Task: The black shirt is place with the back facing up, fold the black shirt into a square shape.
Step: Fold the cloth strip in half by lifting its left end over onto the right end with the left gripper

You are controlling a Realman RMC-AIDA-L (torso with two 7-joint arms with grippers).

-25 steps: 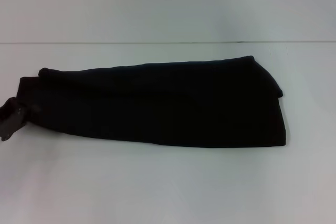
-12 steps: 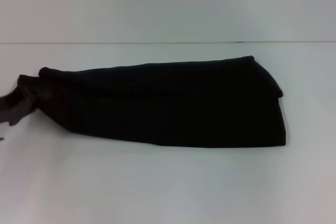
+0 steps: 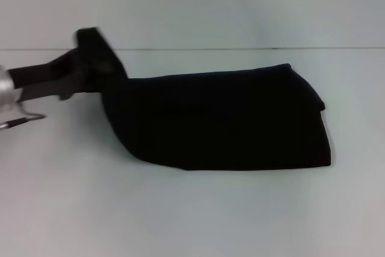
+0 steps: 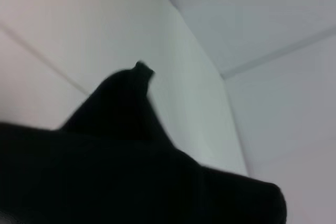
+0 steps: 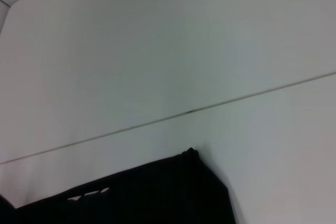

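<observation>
The left hand (image 3: 84,70), clamped on the raised left end of the black shirt (image 3: 228,118) lying on the surface (image 3: 192,215), should carry it squarely over the right edge.

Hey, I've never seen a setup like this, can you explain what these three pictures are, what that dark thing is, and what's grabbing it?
These come from a two-armed robot. The wide picture is from its head camera, looking down on a white table. The other two are from cameras on its wrists. The dark thing is a black shirt, folded into a long strip. The left gripper holds the shirt's left end raised off the table, apparently to fold it over. The right gripper is not visible; its camera only shows a shirt corner.
</observation>
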